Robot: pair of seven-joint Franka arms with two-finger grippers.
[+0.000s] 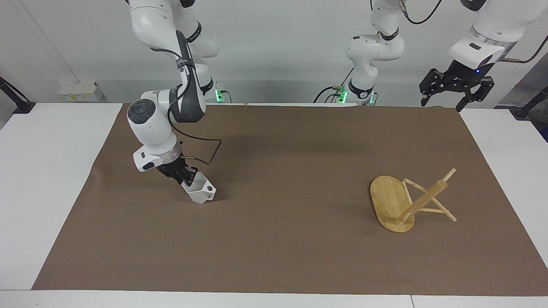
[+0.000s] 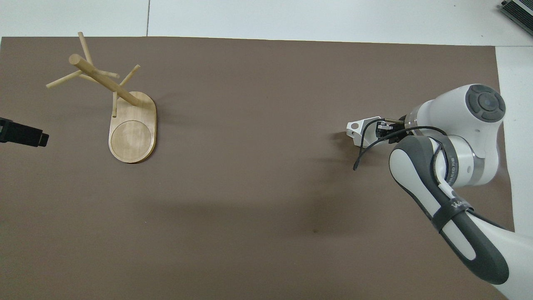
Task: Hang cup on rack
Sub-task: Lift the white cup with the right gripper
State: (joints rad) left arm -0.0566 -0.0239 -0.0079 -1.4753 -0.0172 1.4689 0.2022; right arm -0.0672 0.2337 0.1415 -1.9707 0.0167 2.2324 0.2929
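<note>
Facing view
Cup [image 1: 200, 191]: tilted on the brown mat [image 1: 274, 239], toward the right arm's end.
Right gripper [image 1: 185, 177]: at the cup's rim, fingers closing on its wall.
Rack [image 1: 409, 201]: on the mat toward the left arm's end, well apart from the cup.
Left gripper [image 1: 456, 92]: jaws released, waiting above the mat's corner nearest the left arm's base.

Overhead view
Cup [image 2: 360, 130]: handle hole pointing away from the right gripper [image 2: 381, 129].
Rack [image 2: 125, 121]: near the mat's edge.
Left gripper [image 2: 23, 135]: only its tip shows.

White-shelled arms with dark grey joint bands and round grey end caps, black linkage grippers, thin black cable looping just above the right gripper [image 1: 185, 176], blue LED by the left wrist.
</note>
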